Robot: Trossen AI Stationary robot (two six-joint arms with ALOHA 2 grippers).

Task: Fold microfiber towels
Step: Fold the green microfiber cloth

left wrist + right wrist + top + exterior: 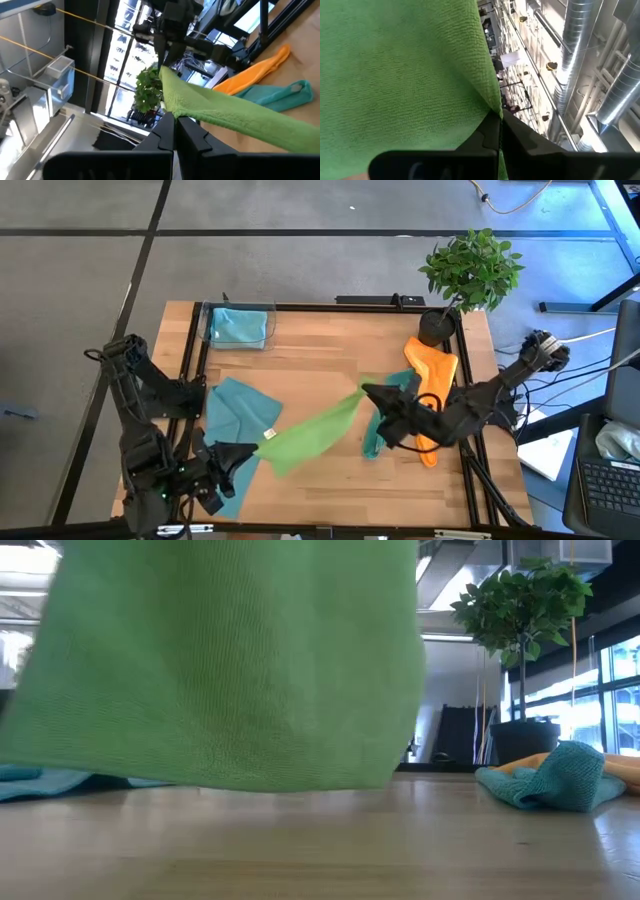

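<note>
Here the left pincer point(262, 444) is clenched on one corner of the lime green towel point(312, 433), high above the near left of the wooden surface point(320, 345); in the left wrist view its two dark fingers point(167, 131) meet tight on the cloth's edge. The right pincer point(366, 392) is likewise clamped on the opposite corner, toward the right side, and its fingers point(492, 131) pinch the green edge in its own wrist view. Between the two the lime green towel hangs stretched in a band lifted off the surface, its lower hem just above the wood in the low view. Under the left arm a light blue towel point(236, 418) lies spread flat. Beside the right pincer a teal towel point(376, 435) lies crumpled, with the orange towel point(433, 375) next to it toward the right edge. Another light blue towel point(237, 327) sits in a clear bin point(270, 315) at the far left. A potted plant point(468, 272) stands at the far right corner.
</note>
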